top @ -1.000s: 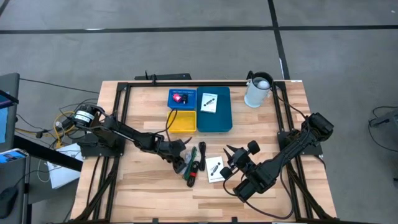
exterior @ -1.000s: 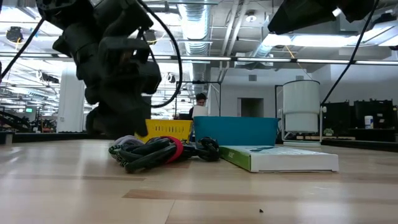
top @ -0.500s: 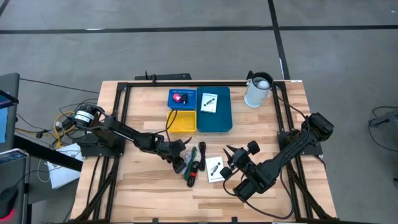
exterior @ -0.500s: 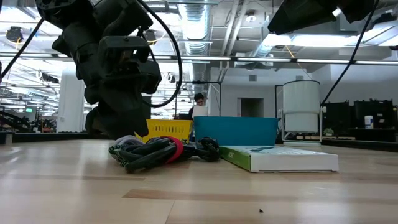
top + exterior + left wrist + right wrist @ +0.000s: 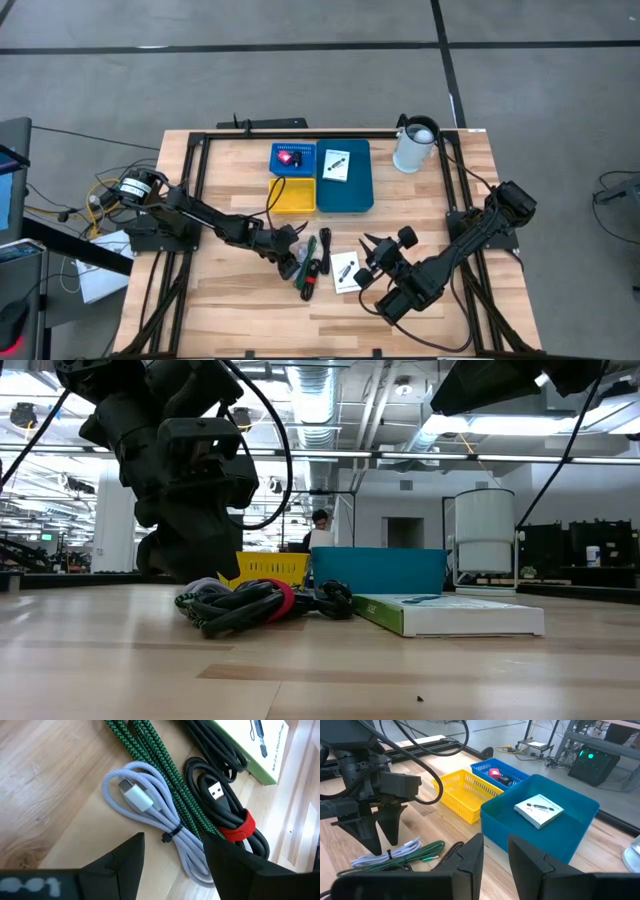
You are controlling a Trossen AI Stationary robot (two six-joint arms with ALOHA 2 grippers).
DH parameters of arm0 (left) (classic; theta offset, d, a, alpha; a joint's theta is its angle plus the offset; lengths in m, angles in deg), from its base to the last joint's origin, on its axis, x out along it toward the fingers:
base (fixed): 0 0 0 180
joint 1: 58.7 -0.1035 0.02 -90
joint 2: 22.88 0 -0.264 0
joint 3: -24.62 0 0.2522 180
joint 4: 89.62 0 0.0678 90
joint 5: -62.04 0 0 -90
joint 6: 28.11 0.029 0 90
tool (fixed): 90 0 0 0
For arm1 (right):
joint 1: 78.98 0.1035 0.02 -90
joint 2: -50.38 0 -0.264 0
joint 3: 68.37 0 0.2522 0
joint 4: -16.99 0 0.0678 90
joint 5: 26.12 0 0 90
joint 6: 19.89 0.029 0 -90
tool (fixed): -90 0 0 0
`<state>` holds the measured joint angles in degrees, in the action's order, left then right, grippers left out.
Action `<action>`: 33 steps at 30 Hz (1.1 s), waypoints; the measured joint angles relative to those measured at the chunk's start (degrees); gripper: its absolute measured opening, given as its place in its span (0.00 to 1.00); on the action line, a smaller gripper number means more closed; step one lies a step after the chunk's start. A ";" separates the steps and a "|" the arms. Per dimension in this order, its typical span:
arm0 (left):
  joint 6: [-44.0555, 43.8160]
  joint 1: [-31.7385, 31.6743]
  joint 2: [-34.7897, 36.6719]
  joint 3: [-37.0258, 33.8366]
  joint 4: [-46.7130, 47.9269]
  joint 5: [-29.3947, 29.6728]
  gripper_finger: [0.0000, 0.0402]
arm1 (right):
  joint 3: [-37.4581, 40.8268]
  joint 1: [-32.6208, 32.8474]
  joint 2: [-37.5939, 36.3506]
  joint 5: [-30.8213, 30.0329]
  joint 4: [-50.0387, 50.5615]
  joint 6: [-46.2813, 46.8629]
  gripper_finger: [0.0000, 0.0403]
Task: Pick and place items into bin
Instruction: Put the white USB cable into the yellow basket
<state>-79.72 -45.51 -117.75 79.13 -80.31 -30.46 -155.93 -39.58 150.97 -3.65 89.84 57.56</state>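
Your progress, biggest first: large blue bin (image 5: 345, 185) holds one white boxed item (image 5: 337, 165); small blue basket (image 5: 292, 158) holds red-pink piece (image 5: 289, 158); yellow basket (image 5: 293, 196) looks empty, though top view is coarse. Left on table (image 5: 220, 300): green-edged packet (image 5: 450, 616), then cable cluster: black USB cable with red strap (image 5: 227, 815), green braided cable (image 5: 160, 760), white cable (image 5: 150, 815). Your left gripper (image 5: 172, 860) hangs just over white cable, fingers about half open, nothing held. Your right gripper (image 5: 495, 851) waits beside packet, narrowly parted, empty.
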 joint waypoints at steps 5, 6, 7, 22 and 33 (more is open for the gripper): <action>-0.02 0.18 0.02 0.00 -0.02 0.02 0.48 | 0.00 0.00 0.00 0.00 -0.02 0.00 0.20; -0.02 0.36 0.02 0.00 -0.09 0.06 0.48 | 0.00 0.00 0.00 0.00 -0.03 0.00 0.20; -0.02 0.53 0.02 0.00 -0.21 0.09 0.48 | 0.00 0.00 0.00 0.00 -0.04 0.00 0.20; -0.50 1.62 -2.23 0.11 -3.21 -0.30 0.48 | 0.00 -0.02 0.00 0.07 -0.55 -0.09 0.20; 2.82 1.62 -6.95 7.03 3.53 -4.90 0.48 | 0.00 -0.02 0.00 0.23 -2.70 -3.04 0.20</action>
<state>-76.90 -43.89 -124.69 86.16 -76.78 -35.36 -155.93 -39.61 150.97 -3.42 87.14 54.52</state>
